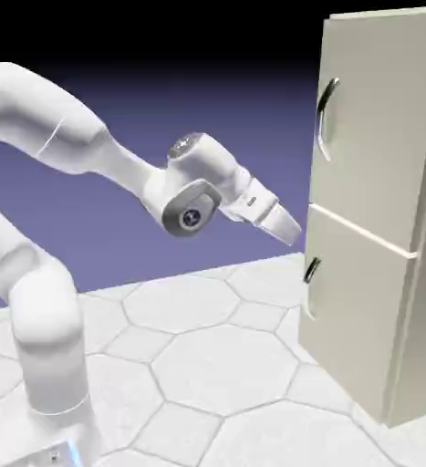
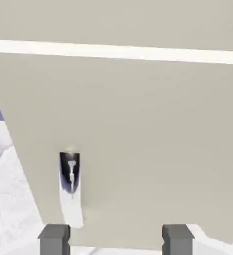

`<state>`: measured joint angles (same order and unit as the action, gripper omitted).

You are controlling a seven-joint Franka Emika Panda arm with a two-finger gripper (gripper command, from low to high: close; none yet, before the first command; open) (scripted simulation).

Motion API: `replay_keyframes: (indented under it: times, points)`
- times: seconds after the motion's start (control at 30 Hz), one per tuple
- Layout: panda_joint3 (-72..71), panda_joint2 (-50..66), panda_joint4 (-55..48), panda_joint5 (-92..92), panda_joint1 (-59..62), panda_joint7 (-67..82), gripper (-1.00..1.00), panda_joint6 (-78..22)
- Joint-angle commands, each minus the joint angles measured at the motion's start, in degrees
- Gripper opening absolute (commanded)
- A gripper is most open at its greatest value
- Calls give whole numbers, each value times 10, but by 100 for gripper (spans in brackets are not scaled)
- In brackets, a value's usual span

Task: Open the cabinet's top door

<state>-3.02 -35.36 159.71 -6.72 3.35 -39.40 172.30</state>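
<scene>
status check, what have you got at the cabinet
tool open, nothing held, top door shut, tool aimed at lower door and its handle, nothing seen blocking the top handle

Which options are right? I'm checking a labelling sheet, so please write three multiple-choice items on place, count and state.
1. Where does the upper handle sit?
A) on the lower door
B) on the top door
C) on the arm

2. How many handles show in the exterior view?
A) one
B) four
C) two

3. How does the gripper stand?
A) open, nothing between its fingertips
B) shut on the upper handle
C) shut on the lower handle

Key:
1 B: the upper handle is above the pale seam, on the top door.
2 C: that one, plus the lower handle below the seam.
3 A: the gripper shows its fingertips wide apart, holding nothing.
</scene>
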Motion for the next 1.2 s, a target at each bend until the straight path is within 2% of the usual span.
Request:
replay_keyframes:
  times: [0.0,1.17]
  points:
    - [-11,-10,-5,-25,15,11,0,-6]
    - [-403,-360,-172,-897,539,408,0,-228]
